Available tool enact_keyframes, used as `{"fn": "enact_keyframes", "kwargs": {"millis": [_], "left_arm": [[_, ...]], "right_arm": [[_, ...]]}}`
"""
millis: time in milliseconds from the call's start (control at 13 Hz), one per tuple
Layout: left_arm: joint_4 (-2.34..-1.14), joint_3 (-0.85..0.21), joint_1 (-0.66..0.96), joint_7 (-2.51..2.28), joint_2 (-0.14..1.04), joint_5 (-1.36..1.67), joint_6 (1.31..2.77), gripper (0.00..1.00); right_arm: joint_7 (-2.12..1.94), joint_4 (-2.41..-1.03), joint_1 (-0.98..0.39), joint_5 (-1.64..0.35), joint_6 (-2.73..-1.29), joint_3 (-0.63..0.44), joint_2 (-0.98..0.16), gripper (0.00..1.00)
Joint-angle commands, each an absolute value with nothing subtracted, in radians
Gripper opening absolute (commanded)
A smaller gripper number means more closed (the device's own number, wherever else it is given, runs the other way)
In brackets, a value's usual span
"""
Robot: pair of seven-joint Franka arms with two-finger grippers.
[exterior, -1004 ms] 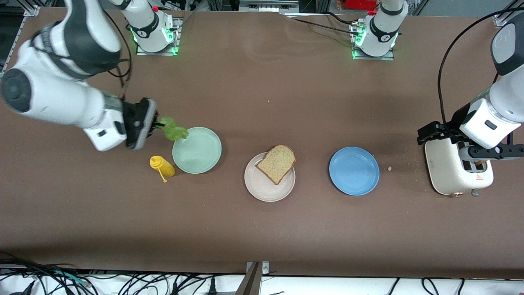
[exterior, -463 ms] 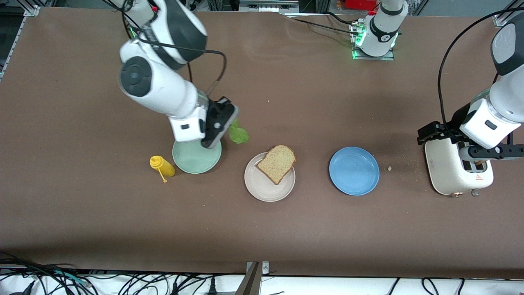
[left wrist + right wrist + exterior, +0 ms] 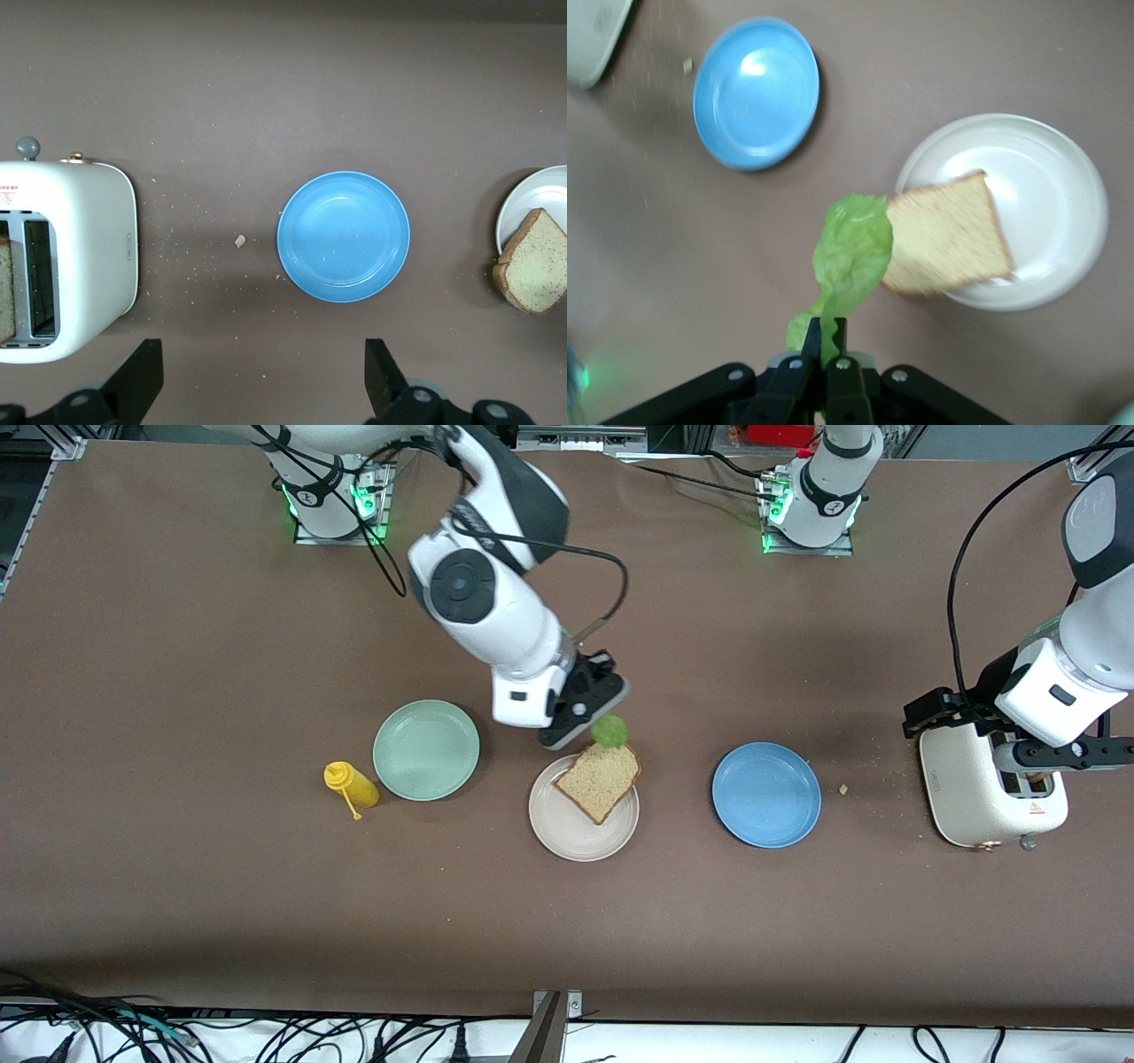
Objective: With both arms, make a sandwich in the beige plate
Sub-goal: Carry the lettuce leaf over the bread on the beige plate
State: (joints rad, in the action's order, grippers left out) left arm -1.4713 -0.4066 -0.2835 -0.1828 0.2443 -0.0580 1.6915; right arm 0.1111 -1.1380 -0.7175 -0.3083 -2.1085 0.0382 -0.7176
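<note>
A slice of brown-crusted bread (image 3: 600, 779) lies on the beige plate (image 3: 576, 833), its crust overhanging the rim on the side toward the robots. My right gripper (image 3: 595, 722) hangs over that edge of the plate, shut on a ruffled green lettuce leaf (image 3: 609, 732). In the right wrist view the lettuce (image 3: 852, 252) dangles from the gripper (image 3: 830, 332) just beside the bread (image 3: 948, 237). My left gripper (image 3: 261, 359) waits open over the white toaster (image 3: 988, 797), nothing between its fingers. Another bread slice (image 3: 5, 288) stands in a toaster slot.
A blue plate (image 3: 766, 794) sits between the beige plate and the toaster, with crumbs (image 3: 843, 788) beside it. A mint-green plate (image 3: 426, 749) and a lying yellow squeeze bottle (image 3: 351, 784) are toward the right arm's end.
My right arm has swung from the mint-green plate to the beige plate's edge, carrying the lettuce with it. The left arm has not moved.
</note>
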Motion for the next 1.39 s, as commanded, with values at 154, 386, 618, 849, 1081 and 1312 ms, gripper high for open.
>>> {"fn": "enact_keyframes", "kwargs": {"millis": [154, 386, 618, 849, 1081, 1312], "left_arm": [[-1.462, -0.407, -0.285, -0.167, 0.235, -0.058, 1.677, 1.0], [-1.462, -0.407, -0.285, -0.167, 0.236, -0.058, 1.677, 1.0], [-1.462, -0.407, -0.285, -0.167, 0.236, -0.058, 1.677, 1.0], [-1.462, -0.407, -0.285, -0.167, 0.236, -0.058, 1.677, 1.0], [-1.462, -0.407, -0.285, -0.167, 0.236, -0.058, 1.677, 1.0], [-1.462, -0.405, -0.285, -0.167, 0.236, -0.057, 1.677, 1.0]], "right_arm": [[0.172, -1.058, -0.732, -0.322, -2.218, 0.025, -0.848, 0.0], [0.164, -1.087, -0.712, -0.314, -2.22, 0.023, -0.873, 0.0], [0.129, -1.095, -0.692, -0.316, -2.24, 0.023, -0.905, 0.0], [0.132, -1.095, -0.699, -0.316, -2.305, 0.023, -0.965, 0.0], [0.124, -1.097, -0.7, -0.316, -2.362, 0.017, -0.986, 0.0], [0.025, -1.097, -0.664, -0.319, -2.37, 0.005, -0.997, 0.0]]}}
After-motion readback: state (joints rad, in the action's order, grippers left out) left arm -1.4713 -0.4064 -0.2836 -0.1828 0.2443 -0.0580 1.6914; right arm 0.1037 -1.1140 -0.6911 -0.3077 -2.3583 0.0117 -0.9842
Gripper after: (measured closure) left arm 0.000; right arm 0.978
